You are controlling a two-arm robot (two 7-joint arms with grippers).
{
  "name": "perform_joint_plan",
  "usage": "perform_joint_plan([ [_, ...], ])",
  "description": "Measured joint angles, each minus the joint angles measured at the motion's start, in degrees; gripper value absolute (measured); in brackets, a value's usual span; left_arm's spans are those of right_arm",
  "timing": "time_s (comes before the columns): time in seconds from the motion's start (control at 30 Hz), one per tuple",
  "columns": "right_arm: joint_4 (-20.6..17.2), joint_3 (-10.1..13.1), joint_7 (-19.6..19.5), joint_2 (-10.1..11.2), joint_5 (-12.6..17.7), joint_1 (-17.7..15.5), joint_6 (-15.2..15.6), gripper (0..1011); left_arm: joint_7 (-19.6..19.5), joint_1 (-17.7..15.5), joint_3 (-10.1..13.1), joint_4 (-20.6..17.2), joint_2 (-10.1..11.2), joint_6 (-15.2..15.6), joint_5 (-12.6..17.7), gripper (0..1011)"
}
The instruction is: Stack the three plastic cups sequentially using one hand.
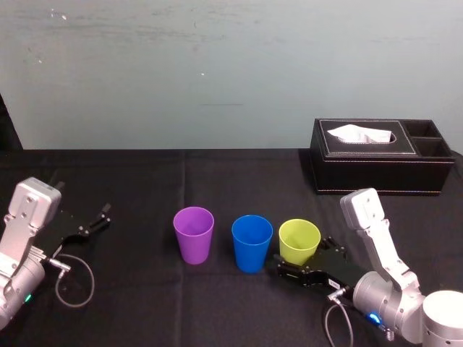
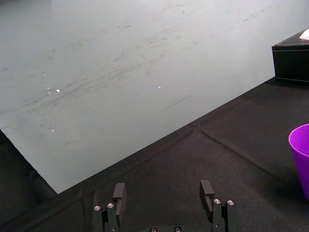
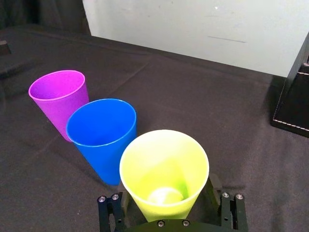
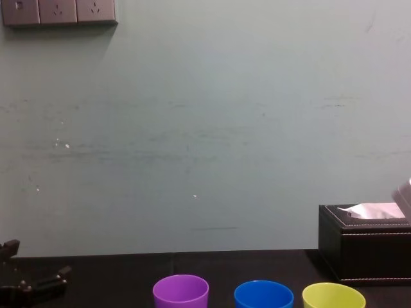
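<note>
While nothing is stacked yet, all three cups stand apart in a row across the lower middle of the head view, on the black table (image 1: 145,173).

Far left: left gripper (image 1: 92,223) is parked above the cloth, well clear of the cups. Its jaws are wide with nothing between them, so I'd call it idle, kept out of the working arm's way.

Purple cup (image 1: 194,235) is the left end of the row. Blue cup (image 1: 252,243) is in the middle, just beside its neighbours but not touching them. Yellow-green cup (image 1: 299,242) is the right end.

All three are upright with the long axis vertical, mouth up and the narrow base on the cloth. Same size and taper, so one should drop into the next if it comes down plumb.

Right gripper (image 1: 307,262) is low at the yellow-green cup, one finger (image 3: 216,187) on either side of the lower wall. Jaws are wide and straddling it — I see no squeeze yet, though I can't rule out contact. A low grip makes sense to me, since it leaves the rim free for nesting.

Right of that, in the upper right of the head view, is a tissue box (image 1: 383,155) — well back from the row and not in play.
</note>
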Motion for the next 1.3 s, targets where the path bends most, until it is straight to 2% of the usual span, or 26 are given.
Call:
perform_joint_plan([
  [0.57, 0.7, 0.0, 0.4, -0.2, 0.3, 0.4, -0.3, 997, 0.0, 0.0, 0.0, 0.0, 0.0, 0.0, 0.0, 1000],
  [0.77, 0.6, 0.0, 0.4, -0.2, 0.3, 0.3, -0.3, 899, 0.0, 0.0, 0.0, 0.0, 0.0, 0.0, 0.0, 1000],
  [0.97, 0.5, 0.0, 0.4, -0.2, 0.3, 0.3, -0.3, 710, 0.0, 0.0, 0.0, 0.0, 0.0, 0.0, 0.0, 1000],
  [1.3, 0.5, 0.0, 0.4, -0.2, 0.3, 0.3, -0.2, 705, 0.0, 0.0, 0.0, 0.0, 0.0, 0.0, 0.0, 1000],
])
